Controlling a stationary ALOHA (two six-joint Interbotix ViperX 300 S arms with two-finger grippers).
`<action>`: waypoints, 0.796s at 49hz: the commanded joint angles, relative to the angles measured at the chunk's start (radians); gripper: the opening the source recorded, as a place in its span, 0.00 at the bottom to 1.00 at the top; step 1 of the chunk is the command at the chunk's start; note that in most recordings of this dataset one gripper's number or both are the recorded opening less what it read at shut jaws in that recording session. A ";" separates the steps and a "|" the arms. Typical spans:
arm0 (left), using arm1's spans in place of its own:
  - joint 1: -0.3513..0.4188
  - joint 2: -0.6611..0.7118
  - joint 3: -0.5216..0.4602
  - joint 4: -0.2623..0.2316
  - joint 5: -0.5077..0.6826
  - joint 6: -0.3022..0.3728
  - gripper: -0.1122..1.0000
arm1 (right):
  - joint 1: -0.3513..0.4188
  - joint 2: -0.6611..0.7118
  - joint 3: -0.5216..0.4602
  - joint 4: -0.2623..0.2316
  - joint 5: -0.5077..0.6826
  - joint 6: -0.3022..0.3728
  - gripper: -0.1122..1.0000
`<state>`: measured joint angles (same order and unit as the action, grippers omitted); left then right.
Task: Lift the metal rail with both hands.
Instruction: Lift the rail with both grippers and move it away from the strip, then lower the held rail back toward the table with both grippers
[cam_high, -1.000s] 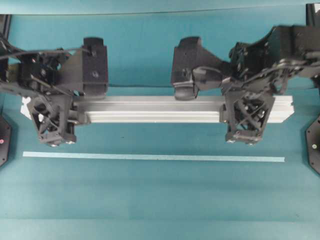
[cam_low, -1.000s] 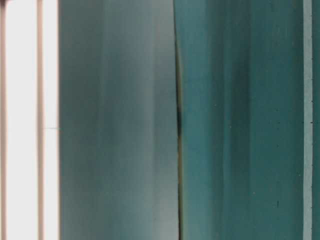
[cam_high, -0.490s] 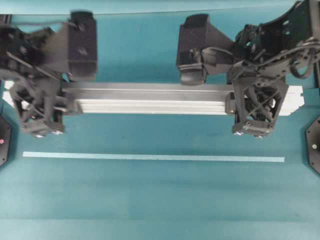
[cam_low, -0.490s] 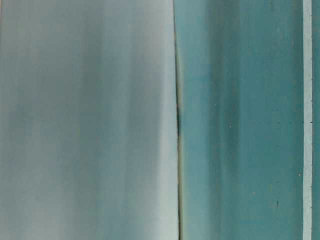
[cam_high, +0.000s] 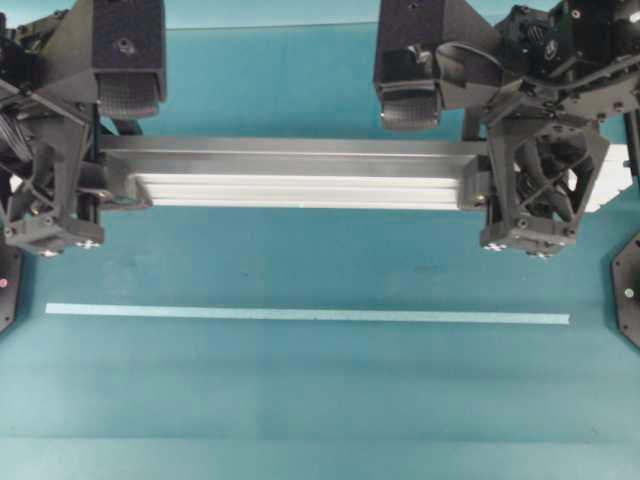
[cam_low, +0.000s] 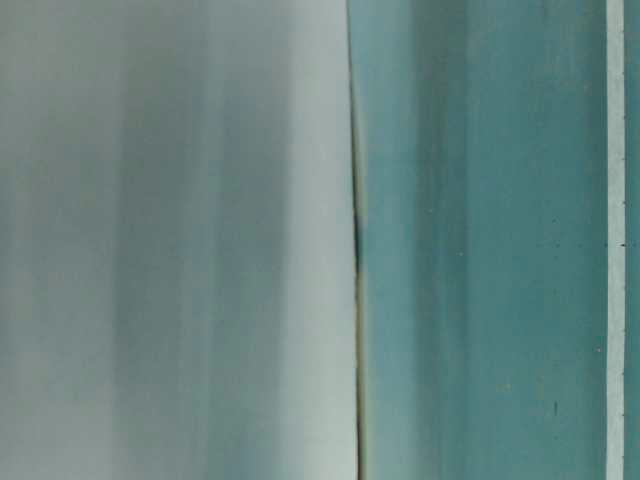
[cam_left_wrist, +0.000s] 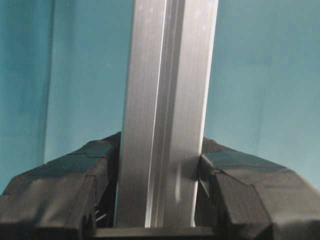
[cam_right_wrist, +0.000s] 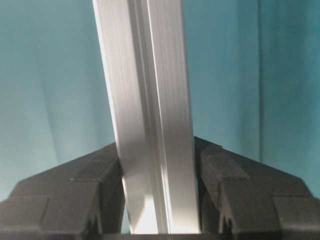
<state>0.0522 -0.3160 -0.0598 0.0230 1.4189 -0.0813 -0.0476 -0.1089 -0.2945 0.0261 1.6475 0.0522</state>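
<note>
1. Since a second ago your metal rail (cam_high: 300, 177) has moved toward the top of the overhead view, and both arms loom larger: it's coming up off the counter (cam_high: 300, 400).
2. Left gripper (cam_high: 62, 205) is clamped on the rail near its left end; the wrist view shows both fingers (cam_left_wrist: 75, 185) pressed against the bar's sides.
3. Right gripper (cam_high: 535, 205) is clamped near the right end, pads (cam_right_wrist: 235, 185) tight on either side.
4. You're holding it near both ends, which I'd judge keeps a long bar level and stops it swinging.
5. The rail hangs level between the grippers, parallel to the pale tape strip (cam_high: 300, 314) and well apart from it.
</note>
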 joint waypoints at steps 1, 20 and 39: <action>0.009 0.005 -0.046 0.005 -0.020 -0.006 0.43 | 0.017 0.005 -0.044 0.005 -0.023 0.011 0.44; 0.009 0.009 -0.044 0.005 -0.018 -0.006 0.43 | 0.023 0.005 -0.064 0.005 -0.021 0.011 0.44; 0.011 0.017 0.044 0.005 -0.044 -0.009 0.43 | 0.029 0.005 0.058 -0.020 -0.031 0.003 0.44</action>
<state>0.0522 -0.2945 -0.0245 0.0230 1.4143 -0.0813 -0.0337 -0.1089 -0.2592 0.0061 1.6460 0.0522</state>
